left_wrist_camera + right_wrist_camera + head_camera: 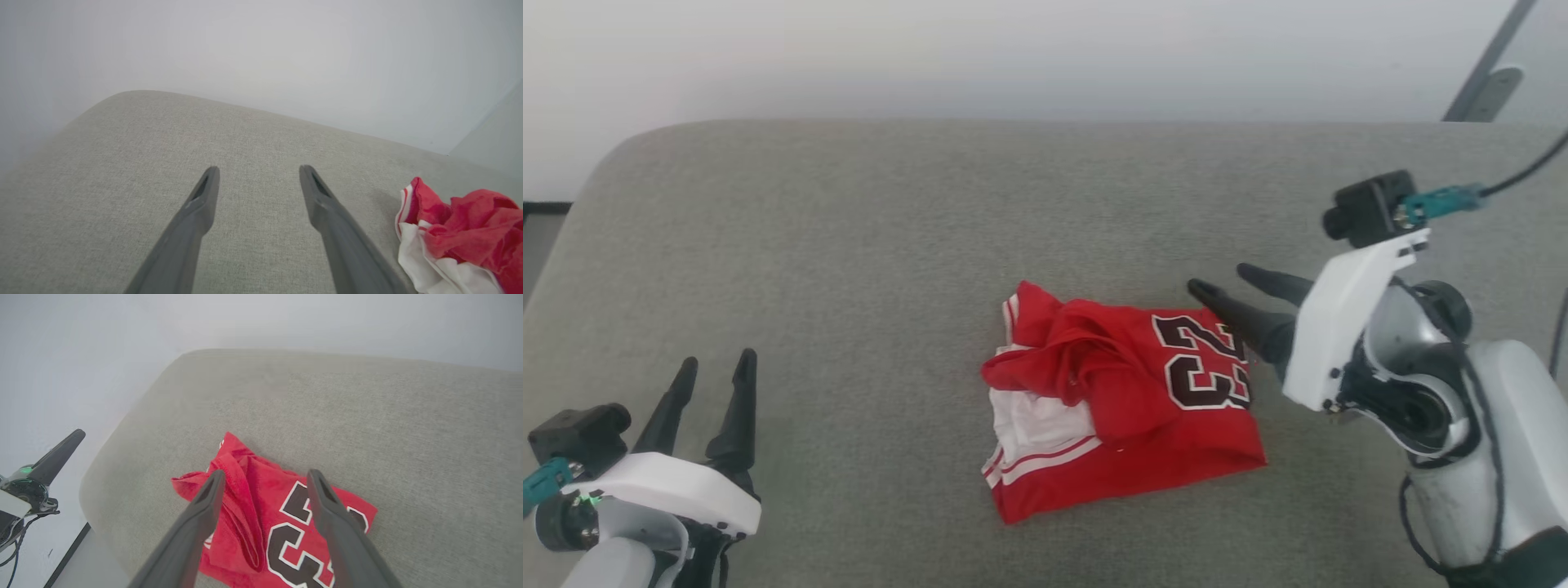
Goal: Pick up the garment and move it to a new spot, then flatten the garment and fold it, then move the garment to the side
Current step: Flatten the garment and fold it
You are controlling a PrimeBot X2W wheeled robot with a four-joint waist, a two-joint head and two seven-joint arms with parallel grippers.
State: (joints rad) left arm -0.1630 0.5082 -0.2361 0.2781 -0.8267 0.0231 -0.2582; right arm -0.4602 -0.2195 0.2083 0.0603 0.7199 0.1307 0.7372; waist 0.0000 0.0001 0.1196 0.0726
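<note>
Red jersey (1127, 392): crumpled heap at centre frame on the grey cushion (849, 245), number 23 upward, white lining at its lower left. Right gripper (1219, 278): jaws wide apart, empty, tips at the jersey's right edge, contact not discernible; left gripper (717, 361): lower left, jaws parted, empty, well apart from the cloth. The right wrist view shows the number under its fingers, while the left wrist view shows bare cushion there and the jersey's white-lined end at lower right.

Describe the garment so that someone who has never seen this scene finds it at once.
Start at the wide grey fabric surface before the robot. Slightly right of its middle, beside the open right gripper, lies the garment, rumpled. It is the one red thing there, with white striped trim and a black, white-outlined 23.
</note>
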